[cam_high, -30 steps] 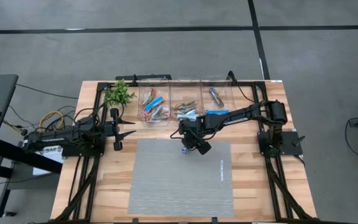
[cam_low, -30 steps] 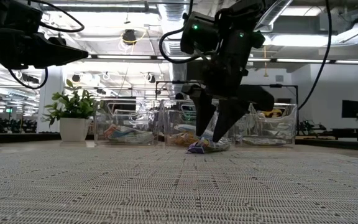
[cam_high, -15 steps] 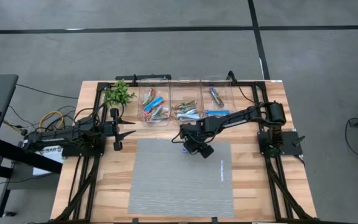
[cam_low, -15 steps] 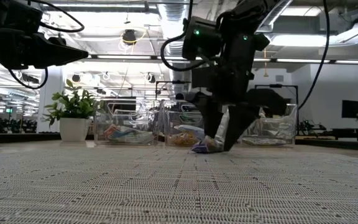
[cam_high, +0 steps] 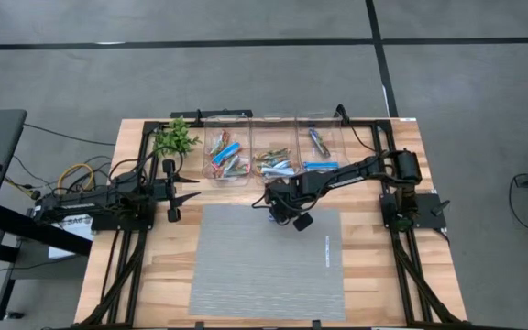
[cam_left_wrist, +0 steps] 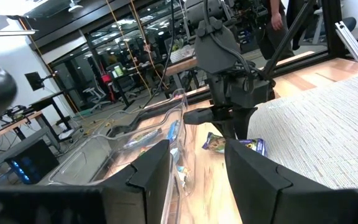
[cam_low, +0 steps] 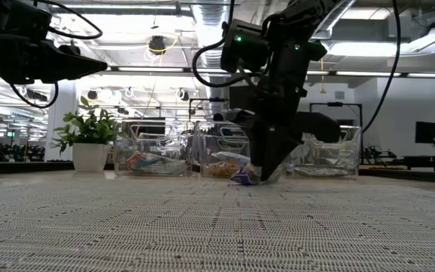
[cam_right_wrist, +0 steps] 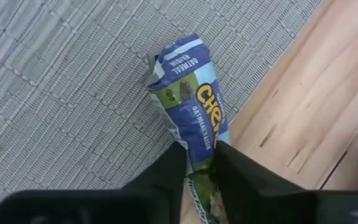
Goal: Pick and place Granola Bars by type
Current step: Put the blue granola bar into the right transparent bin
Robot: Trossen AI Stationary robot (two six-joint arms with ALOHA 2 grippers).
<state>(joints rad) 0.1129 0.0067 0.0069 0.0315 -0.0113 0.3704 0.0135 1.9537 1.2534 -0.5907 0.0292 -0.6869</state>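
Granola Bars [cam_high: 230, 157] mostly sorted in three clear bins [cam_high: 273, 156] along far edge of wooden surface [cam_high: 374, 275]; one more bar lying apart on grey mat [cam_high: 264, 266].

Right arm [cam_high: 356, 170] stretched low from own base toward middle, wrist bent down over mat's far edge. Left arm [cam_high: 99, 200] parked at own side, lying level, off the mat.

Right pincer [cam_right_wrist: 199, 163] pointing down, fingers [cam_right_wrist: 166, 171] around middle of blue bar [cam_right_wrist: 190, 112], pinching it. Left pincer [cam_left_wrist: 194, 165] spread, holding nothing, aimed toward the bins.

Blue bar at mat's far edge, just beside bare wood, near side of middle bin. Flat or slightly tilted on mat, cannot tell which. Long axis running from bare wood out over the mat, slantwise across mat's border; free crimped end on the mat. Same bar visible low between right fingers in low view [cam_low: 244, 177].

Thin white label [cam_high: 326, 250] on mat's right part, well apart from pincer. Small green plant [cam_high: 176, 137] at far left corner.
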